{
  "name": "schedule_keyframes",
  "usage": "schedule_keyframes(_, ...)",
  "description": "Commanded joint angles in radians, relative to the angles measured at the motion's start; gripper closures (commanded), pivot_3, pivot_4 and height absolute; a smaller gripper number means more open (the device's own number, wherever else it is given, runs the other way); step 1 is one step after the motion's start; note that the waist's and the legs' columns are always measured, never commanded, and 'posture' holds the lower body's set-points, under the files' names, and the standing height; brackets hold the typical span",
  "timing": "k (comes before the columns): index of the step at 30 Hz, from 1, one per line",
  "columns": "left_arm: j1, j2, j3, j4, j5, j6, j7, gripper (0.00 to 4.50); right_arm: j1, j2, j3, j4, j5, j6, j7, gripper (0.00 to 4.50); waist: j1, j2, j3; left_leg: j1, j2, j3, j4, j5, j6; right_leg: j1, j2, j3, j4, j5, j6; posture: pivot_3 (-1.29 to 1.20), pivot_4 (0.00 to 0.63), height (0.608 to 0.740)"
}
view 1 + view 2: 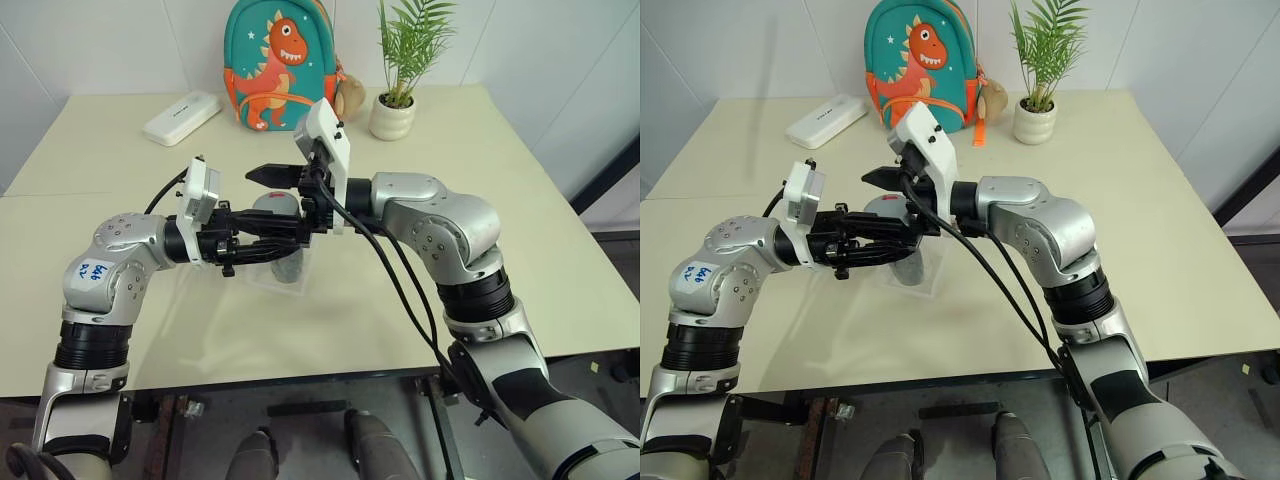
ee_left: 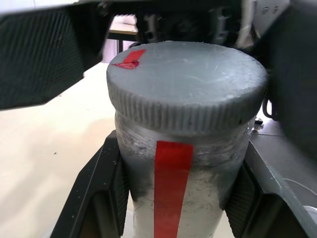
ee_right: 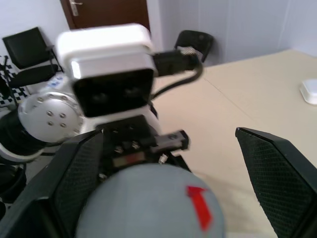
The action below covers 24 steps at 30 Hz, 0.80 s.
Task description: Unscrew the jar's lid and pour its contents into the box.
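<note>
**Lid sits between my open right fingers; jar clamped upright in my left**

My left gripper is clenched on the small clear cylindrical jar, its two pads pressed to opposite sides of the body just below the cap. The jar stands upright, long axis vertical, held above the shallow clear plastic box on the beige table.

My right gripper is spread wide. The round grey ribbed screw lid lies between its fingers, one on each side and neither touching as far as I can see. This hand comes in level from the side opposite my left. In my judgement the coming move is simply to shut the right fingers across the lid's width.

Markings: a red strip runs down the jar's side and a small red mark sits on the lid; neither carries legible text. A blue-inked label on my left arm is unreadable.
</note>
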<state>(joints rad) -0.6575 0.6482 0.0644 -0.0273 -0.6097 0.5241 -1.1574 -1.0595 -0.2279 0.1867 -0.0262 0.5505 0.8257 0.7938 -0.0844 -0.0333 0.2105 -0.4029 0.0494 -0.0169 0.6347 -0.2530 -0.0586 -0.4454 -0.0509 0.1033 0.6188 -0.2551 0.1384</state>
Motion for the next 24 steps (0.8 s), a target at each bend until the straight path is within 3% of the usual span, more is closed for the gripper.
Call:
schedule_keyframes(1,-0.01,0.004,0.014,-0.028,-0.011,-0.013,-0.008,2.32,-0.001,-0.041,-0.043,-0.008,-0.005,-0.018,0.016,0.05,0.0,0.0,0.0,0.0,0.0,0.0,0.0,0.0,0.0,0.0,0.0,0.0,0.0,0.0,0.0,0.0,0.15,0.74)
schedule_keyframes(10,-0.008,0.006,0.016,-0.029,-0.011,-0.014,-0.005,2.32,0.025,-0.108,-0.064,-0.02,0.019,-0.015,0.061,0.05,-0.001,0.0,0.0,0.0,0.0,0.0,0.0,0.0,0.0,0.0,0.0,0.0,0.0,0.0,0.0,0.0,0.15,0.74)
schedule_keyframes(24,-0.001,0.015,0.02,-0.034,-0.008,-0.011,-0.011,2.32,0.066,-0.112,-0.072,-0.119,0.132,0.023,0.154,0.05,0.0,0.0,0.0,0.0,0.0,0.0,0.0,0.0,0.0,0.0,0.0,0.0,0.0,0.0,0.0,0.0,0.15,0.74)
